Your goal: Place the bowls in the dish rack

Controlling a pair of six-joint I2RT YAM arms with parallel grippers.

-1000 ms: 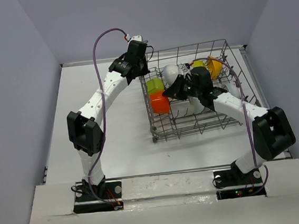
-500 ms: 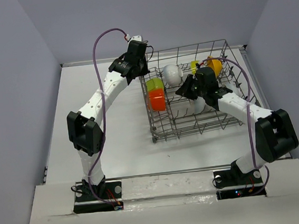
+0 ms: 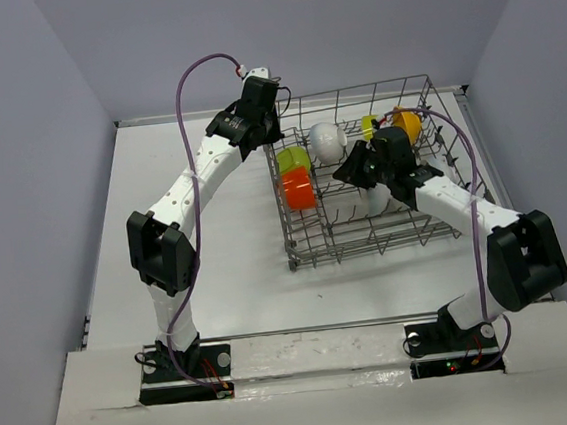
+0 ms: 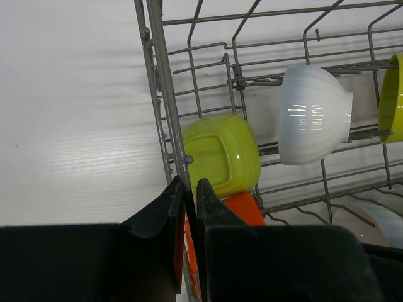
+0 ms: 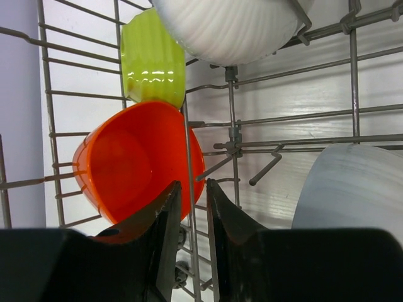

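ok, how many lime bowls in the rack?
2: one lime bowl at the rack's left side by the red-orange bowl; another far side, by the orange-yellow bowl. More may be hidden.

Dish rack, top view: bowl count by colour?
white bowls: 2
lime green bowls: 2
red-orange bowl: 1
orange-yellow bowl: 1
Total: 6 visible, all in the dish rack; more may be hidden.
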